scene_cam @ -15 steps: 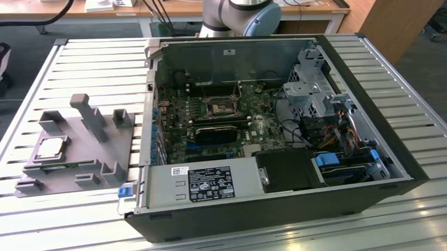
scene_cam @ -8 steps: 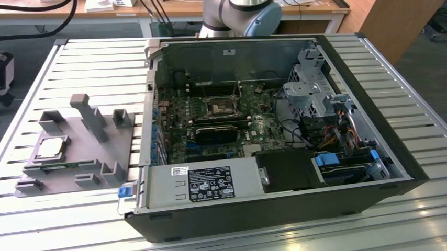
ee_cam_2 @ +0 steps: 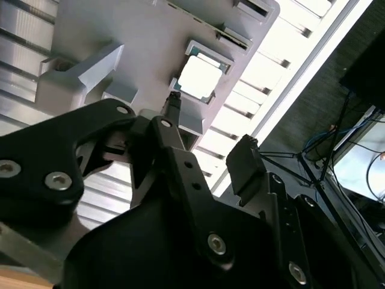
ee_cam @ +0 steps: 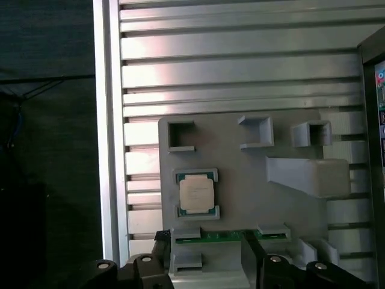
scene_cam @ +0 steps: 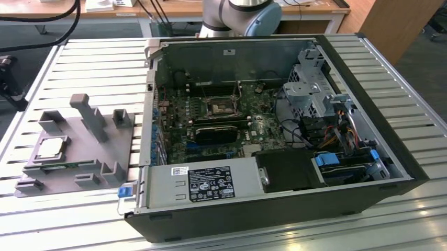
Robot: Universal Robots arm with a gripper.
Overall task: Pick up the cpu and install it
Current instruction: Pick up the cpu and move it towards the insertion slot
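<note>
The cpu (scene_cam: 51, 148) is a small square chip with a silver-grey top. It lies flat in a framed seat of the grey plastic fixture (scene_cam: 84, 157), on the exterior view's left. In both wrist views I look down on the cpu (ee_cam: 197, 194) (ee_cam_2: 200, 77) from well above. My gripper (ee_cam_2: 207, 131) is open, and its black fingers (ee_cam_2: 173, 105) are spread with nothing between them. Its tips (ee_cam: 210, 265) hang above the fixture's edge, off to one side of the chip and clear of it. The black socket (scene_cam: 218, 107) with its metal frame sits on the motherboard inside the open computer case.
The open case (scene_cam: 391, 130) lies on a slatted aluminium table (scene_cam: 91, 68), with a power supply (scene_cam: 202, 184), drive cage (scene_cam: 307, 78) and loose cables (scene_cam: 335, 130) inside. Tall fixture blocks (scene_cam: 89, 117) rise beside the chip. A green board strip (ee_cam: 228, 236) sits in a fixture slot.
</note>
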